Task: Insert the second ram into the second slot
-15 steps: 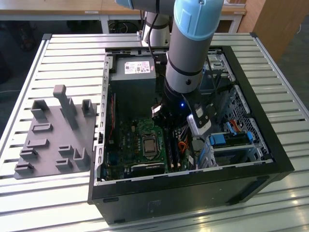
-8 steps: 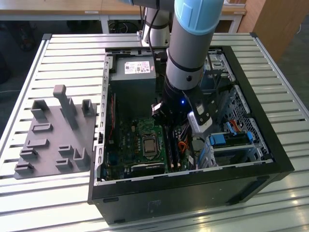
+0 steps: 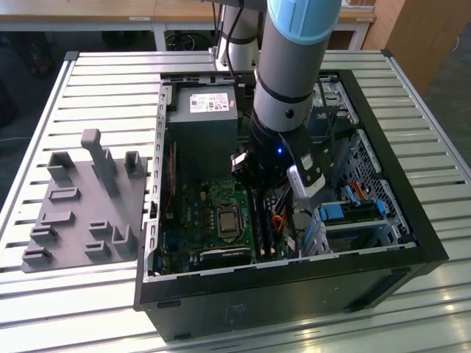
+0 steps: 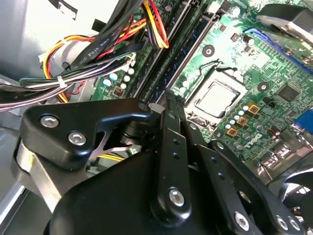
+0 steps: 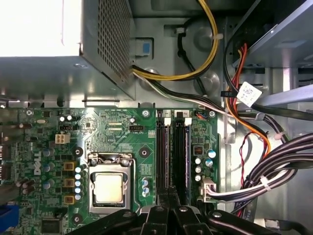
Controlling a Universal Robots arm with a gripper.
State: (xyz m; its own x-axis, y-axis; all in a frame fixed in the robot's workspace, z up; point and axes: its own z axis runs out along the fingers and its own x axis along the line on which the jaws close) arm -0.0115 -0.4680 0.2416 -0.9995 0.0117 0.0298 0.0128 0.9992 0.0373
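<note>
My gripper (image 3: 254, 184) reaches down into the open computer case (image 3: 221, 290), over the memory slots. In both wrist views its black fingers (image 5: 161, 208) come together, shut, tips (image 4: 165, 98) right over the slot nearest the processor (image 5: 108, 188). A long thin dark stick, the second ram (image 4: 177, 66), lies seated along that slot (image 5: 162, 152), with the fingertips over it; I cannot tell whether they touch it. A neighbouring dark slot (image 5: 180, 152) runs parallel beside it, and both strips show beside the processor (image 3: 259, 232).
Bundles of black, yellow and orange cables (image 5: 254, 147) hang close beside the slots. The grey power supply (image 3: 202, 118) fills the case's far end, a drive cage with blue clips (image 3: 353, 213) the exterior view's right. A grey fixture plate (image 3: 81, 206) lies on the slatted table.
</note>
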